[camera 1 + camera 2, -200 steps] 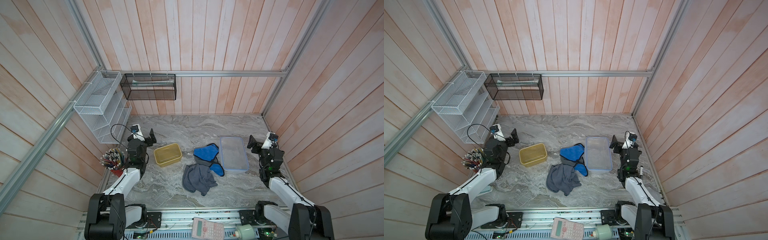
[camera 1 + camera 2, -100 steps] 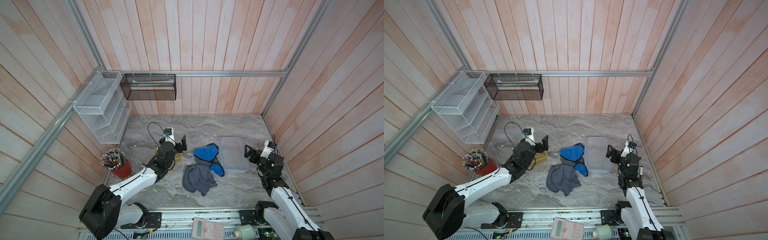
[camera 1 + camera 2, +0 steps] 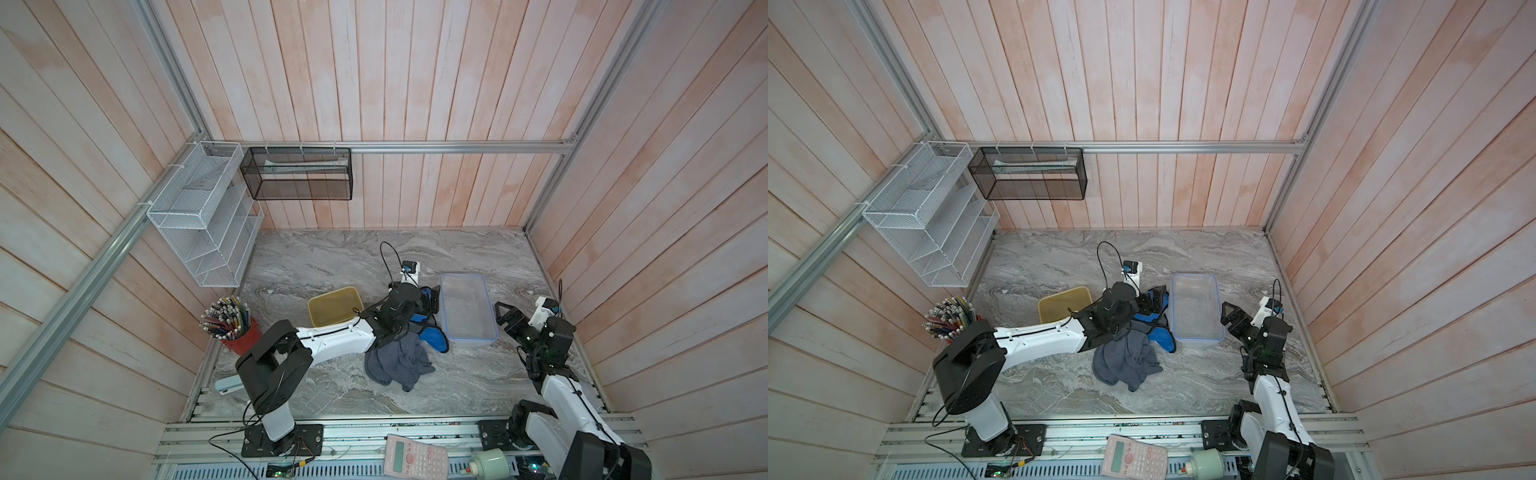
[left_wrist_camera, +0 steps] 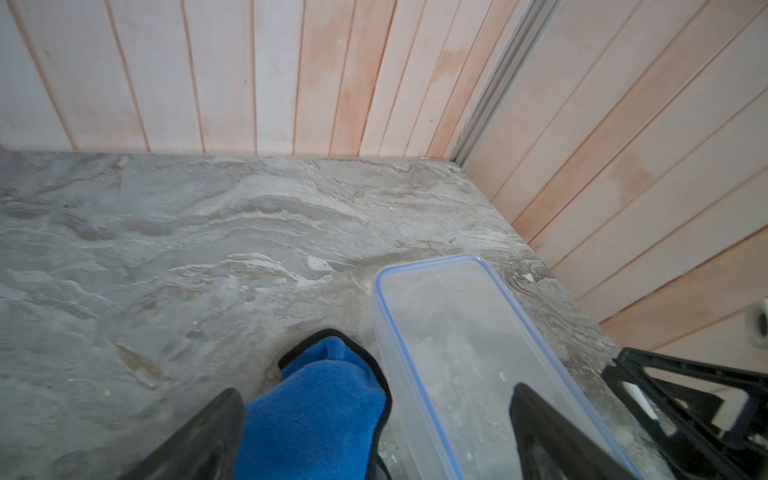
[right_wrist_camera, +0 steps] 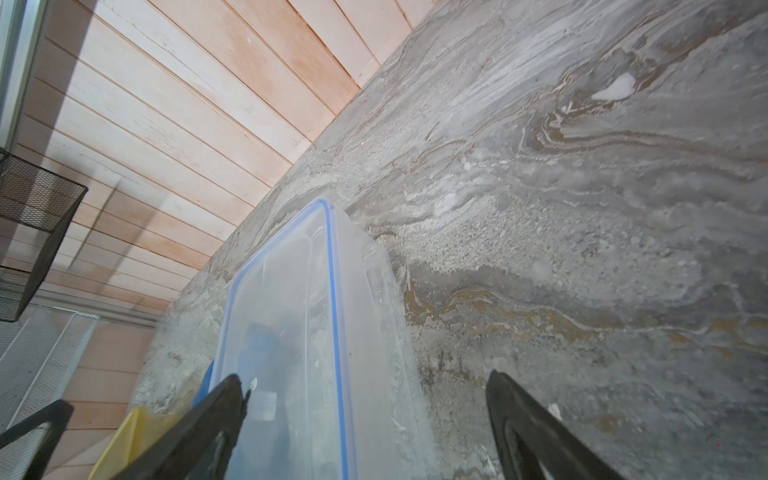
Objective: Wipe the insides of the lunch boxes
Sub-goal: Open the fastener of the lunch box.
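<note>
A small yellow lunch box lies open left of centre, partly behind my left arm. The larger clear, blue-rimmed lunch box lies to its right; I cannot tell if a lid is on it. My left gripper is open, spanning the blue cloth and the clear box's left rim. My right gripper is open at that box's near right corner, one finger over the box, one over the table.
A grey cloth lies crumpled in front of the blue one. A red cup of pencils stands at the left edge. A white wire rack and a black mesh basket hang on the walls. The right wall is close behind my right arm.
My left arm has swung from beside the pencil cup, across the yellow box, to the blue cloth. My right gripper has moved in to the clear box's corner.
</note>
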